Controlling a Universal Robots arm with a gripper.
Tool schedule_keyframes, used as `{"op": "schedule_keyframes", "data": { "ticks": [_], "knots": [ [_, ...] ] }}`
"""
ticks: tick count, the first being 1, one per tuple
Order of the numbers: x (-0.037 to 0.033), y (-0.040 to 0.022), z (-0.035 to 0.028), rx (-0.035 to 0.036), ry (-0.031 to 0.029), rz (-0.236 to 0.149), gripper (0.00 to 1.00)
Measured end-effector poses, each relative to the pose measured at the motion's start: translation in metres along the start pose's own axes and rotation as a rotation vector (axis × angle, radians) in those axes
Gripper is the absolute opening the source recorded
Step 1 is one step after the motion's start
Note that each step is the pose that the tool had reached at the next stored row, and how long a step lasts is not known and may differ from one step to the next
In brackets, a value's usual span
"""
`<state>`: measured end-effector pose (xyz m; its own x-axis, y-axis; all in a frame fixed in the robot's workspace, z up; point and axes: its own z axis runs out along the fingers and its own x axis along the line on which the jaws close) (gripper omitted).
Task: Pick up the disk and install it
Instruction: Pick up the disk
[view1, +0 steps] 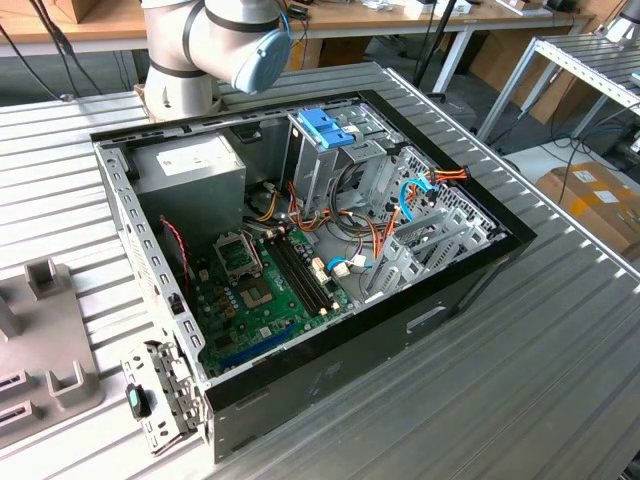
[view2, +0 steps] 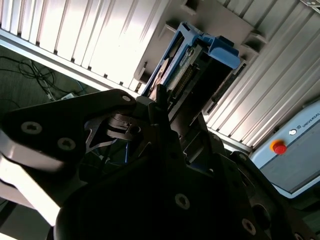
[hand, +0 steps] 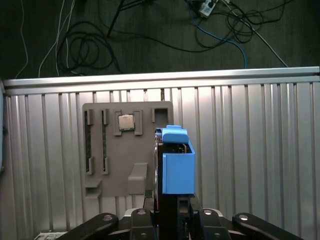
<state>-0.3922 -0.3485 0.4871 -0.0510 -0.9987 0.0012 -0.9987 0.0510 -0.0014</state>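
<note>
Black metal 2-finger claw (hand: 172, 207) is clamped on the disk (hand: 177, 165), a flat silver-metal drive in a light-blue moulded plastic carrier frame. It's held on edge, pinched between the fingers in both wrist views. Jaws are only as wide apart as the drive is thick.

Directly behind it is a matte grey plastic fixture tray (hand: 125, 155) with slotted pockets. 1 pocket holds a small square silver chip (hand: 125, 122). Can't tell if the drive is clear of the tray or touching it.

The tray lies on the ribbed aluminium table (hand: 250, 150). Past the table edge is a dark floor with tangled cables (hand: 85, 50).

Exterior view: open black steel PC case (view1: 380, 340) with a green motherboard (view1: 260, 290) inside, and the tray at the exterior view's left.
</note>
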Motion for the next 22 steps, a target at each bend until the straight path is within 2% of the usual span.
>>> {"op": "schedule_keyframes", "data": {
  "ticks": [2,4,5,13,15,17,22],
  "knots": [
    [-0.0003,-0.0049,0.0000,0.0000,0.0000,0.000,0.35],
    [-0.0009,-0.0184,0.0000,0.0000,0.0000,0.000,0.35],
    [-0.0011,-0.0222,0.0000,-0.0001,0.0000,0.000,0.35],
    [-0.0023,-0.0460,0.0001,-0.0001,0.0000,0.000,0.35],
    [-0.0027,-0.0528,0.0001,0.0000,0.0000,0.000,0.35],
    [-0.0032,-0.0627,0.0001,0.0000,0.0000,0.000,0.35],
    [-0.0033,-0.0641,0.0001,0.0000,0.0000,0.000,0.35]
  ]
}}
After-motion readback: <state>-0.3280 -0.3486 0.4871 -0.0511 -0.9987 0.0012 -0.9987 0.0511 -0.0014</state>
